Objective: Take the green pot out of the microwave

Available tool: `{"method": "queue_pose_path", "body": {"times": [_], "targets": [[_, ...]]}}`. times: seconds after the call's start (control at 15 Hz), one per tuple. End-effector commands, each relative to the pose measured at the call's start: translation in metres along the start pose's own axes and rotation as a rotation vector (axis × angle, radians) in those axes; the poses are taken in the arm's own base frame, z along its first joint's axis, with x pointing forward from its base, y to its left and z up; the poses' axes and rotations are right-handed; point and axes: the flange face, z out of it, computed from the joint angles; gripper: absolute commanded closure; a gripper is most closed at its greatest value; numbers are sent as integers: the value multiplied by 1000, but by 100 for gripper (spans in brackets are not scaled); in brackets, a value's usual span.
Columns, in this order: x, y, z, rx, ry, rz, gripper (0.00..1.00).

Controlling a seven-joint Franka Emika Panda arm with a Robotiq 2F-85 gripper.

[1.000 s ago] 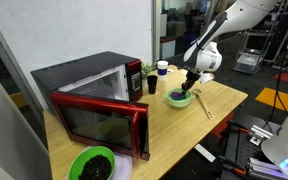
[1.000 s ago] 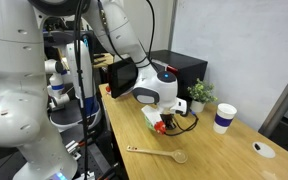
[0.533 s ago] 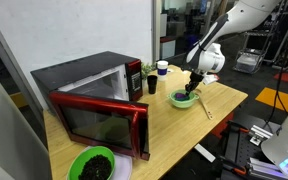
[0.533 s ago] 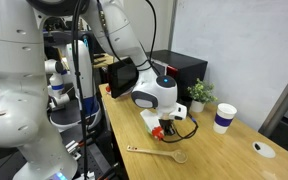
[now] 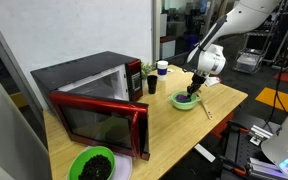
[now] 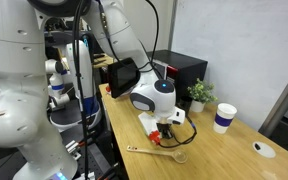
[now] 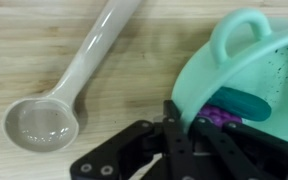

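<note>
Out on the table (image 5: 169,118) at the microwave's (image 5: 89,85) 3 o'clock, the green pot (image 7: 254,70) looks light, rigid and slick, so the gripper (image 7: 182,114), pinched narrow on its 2 o'clock rim, probably holds it well.

robotics lab. large white robot bodies (image 6: 19,90) crowd foreground, cabled equipment rack (image 6: 66,85) behind them, more machinery (image 5: 249,62) on orange-marked floor (image 5: 272,99); microwave (image 5: 89,80), paper cup (image 6: 223,118), potted plant (image 6: 198,93) on wooden table (image 5: 174,130) before plain white partition (image 5: 84,30).
</note>
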Motion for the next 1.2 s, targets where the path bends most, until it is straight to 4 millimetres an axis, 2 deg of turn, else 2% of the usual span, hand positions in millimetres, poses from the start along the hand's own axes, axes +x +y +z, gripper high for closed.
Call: {"method": "queue_pose_path", "body": {"times": [0.0,0.67,0.73,0.8,1.0,1.13], "targets": [[-4,6,6,-2,15,-10,98],[-12,14,11,-12,49,-5,98],[-13,14,11,-10,51,-5,66],[-13,14,11,-8,53,-3,65],[-9,12,8,0,60,-5,45],[1,6,3,10,71,-22,31]]}}
